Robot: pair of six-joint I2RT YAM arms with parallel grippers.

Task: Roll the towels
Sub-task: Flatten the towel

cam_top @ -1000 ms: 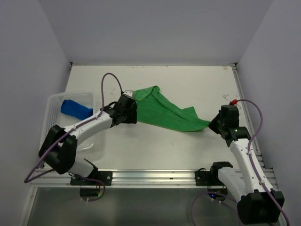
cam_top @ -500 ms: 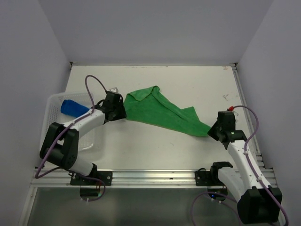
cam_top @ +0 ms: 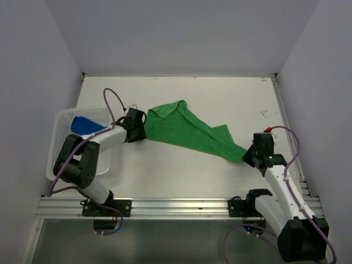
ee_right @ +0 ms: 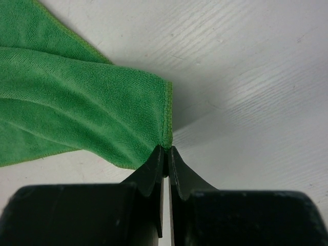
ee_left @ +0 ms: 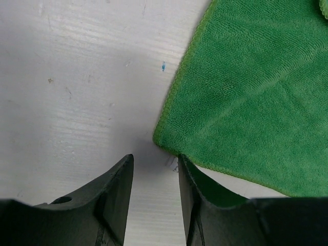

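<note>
The green towel [cam_top: 187, 129] lies spread and rumpled across the middle of the table. My left gripper [cam_top: 142, 131] sits low at its left corner. In the left wrist view that gripper [ee_left: 155, 159] is open, with only bare table between the fingers and the towel corner [ee_left: 246, 92] just beyond the tips. My right gripper [cam_top: 247, 153] is shut on the towel's right corner, and the right wrist view shows the hem [ee_right: 167, 118] pinched at the gripper's [ee_right: 167, 148] tips. The blue towel [cam_top: 85, 125] lies rolled up in the basket.
A white mesh basket [cam_top: 61, 118] stands at the table's left edge, close beside the left arm. Grey walls close in the back and both sides. A metal rail [cam_top: 176, 206] runs along the near edge by the arm bases.
My left gripper has drawn back to the left, off the towel's left edge, and its arm has folded in. The right gripper has shifted slightly nearer with the towel corner.
</note>
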